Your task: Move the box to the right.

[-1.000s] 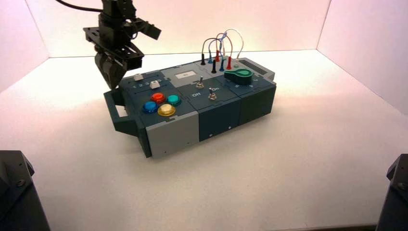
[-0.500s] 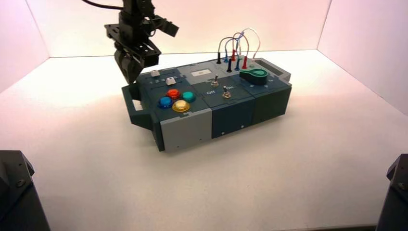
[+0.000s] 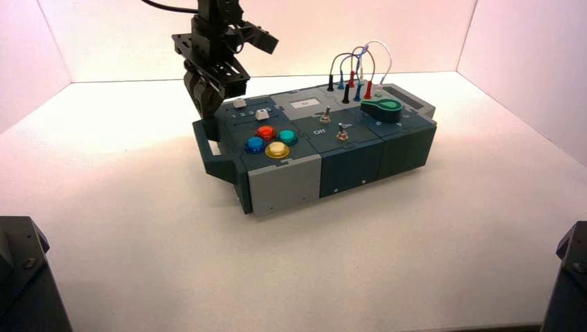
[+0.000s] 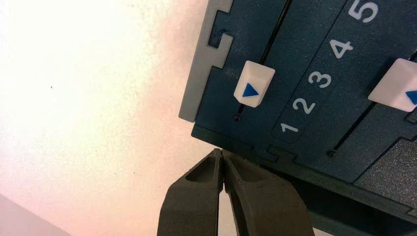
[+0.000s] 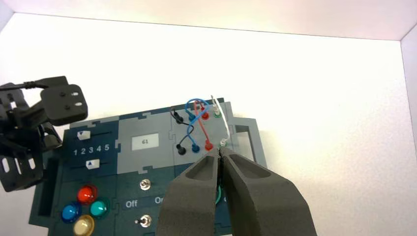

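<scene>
**Pushing the box right with the left arm**

I have the box (image 3: 325, 149) sitting on the white worktop (image 3: 387, 263), about mid-scene, turned a little so its handle end faces left. Nearest me on its top I count four coloured buttons (image 3: 271, 140): blue, red, green and yellow. Just beyond them are two toggle switches (image 3: 333, 126) and two white sliders (image 4: 254, 84) beside numbers 1 to 5. Farther right sits one green knob (image 3: 384, 108), with looped wires (image 3: 354, 69) behind it.

My left end effector (image 4: 222, 164), fingers pressed together and holding nothing, sits against the far-left corner. I'd keep the push low and steady to avoid spinning the box. The right end effector (image 5: 220, 156), fingers together, hovers away from the box.
</scene>
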`<state>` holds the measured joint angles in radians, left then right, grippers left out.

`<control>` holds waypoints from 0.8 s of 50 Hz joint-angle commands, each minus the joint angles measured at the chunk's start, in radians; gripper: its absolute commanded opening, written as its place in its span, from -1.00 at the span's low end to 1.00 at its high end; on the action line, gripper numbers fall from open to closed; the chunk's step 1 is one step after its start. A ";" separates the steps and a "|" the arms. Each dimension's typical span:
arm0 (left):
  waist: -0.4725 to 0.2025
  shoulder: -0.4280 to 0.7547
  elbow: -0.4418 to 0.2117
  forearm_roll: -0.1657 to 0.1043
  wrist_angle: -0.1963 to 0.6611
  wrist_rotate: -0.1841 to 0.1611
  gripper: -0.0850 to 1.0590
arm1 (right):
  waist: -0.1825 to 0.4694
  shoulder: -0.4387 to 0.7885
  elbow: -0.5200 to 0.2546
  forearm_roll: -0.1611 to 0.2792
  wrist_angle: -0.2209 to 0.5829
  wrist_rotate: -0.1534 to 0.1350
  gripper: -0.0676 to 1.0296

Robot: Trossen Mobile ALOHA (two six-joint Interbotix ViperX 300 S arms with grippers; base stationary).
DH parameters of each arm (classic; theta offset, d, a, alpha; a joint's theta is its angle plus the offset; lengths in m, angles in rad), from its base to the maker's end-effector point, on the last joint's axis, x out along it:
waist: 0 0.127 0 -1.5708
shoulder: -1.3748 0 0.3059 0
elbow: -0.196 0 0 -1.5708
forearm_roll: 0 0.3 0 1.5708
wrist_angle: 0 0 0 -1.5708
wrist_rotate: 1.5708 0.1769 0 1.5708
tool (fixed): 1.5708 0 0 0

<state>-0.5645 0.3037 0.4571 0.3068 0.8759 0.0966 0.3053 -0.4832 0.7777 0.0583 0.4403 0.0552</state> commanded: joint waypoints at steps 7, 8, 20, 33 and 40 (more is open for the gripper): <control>-0.058 0.005 -0.038 -0.011 -0.014 0.011 -0.91 | 0.005 -0.006 -0.028 0.006 -0.005 0.000 -0.91; -0.063 0.006 -0.043 -0.011 -0.012 0.012 -0.91 | 0.005 -0.005 -0.028 0.006 -0.005 0.002 -0.91; -0.092 0.032 -0.095 -0.012 0.009 0.031 -0.91 | 0.005 -0.003 -0.028 0.014 0.000 0.000 -0.91; -0.146 0.061 -0.153 -0.017 0.021 0.034 -0.91 | 0.005 -0.003 -0.028 0.014 0.005 0.002 -0.91; -0.181 0.077 -0.189 -0.021 0.037 0.038 -0.91 | 0.005 -0.005 -0.028 0.014 0.005 0.000 -0.91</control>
<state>-0.6857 0.3896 0.3083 0.3053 0.9143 0.1289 0.3053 -0.4801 0.7777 0.0690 0.4495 0.0537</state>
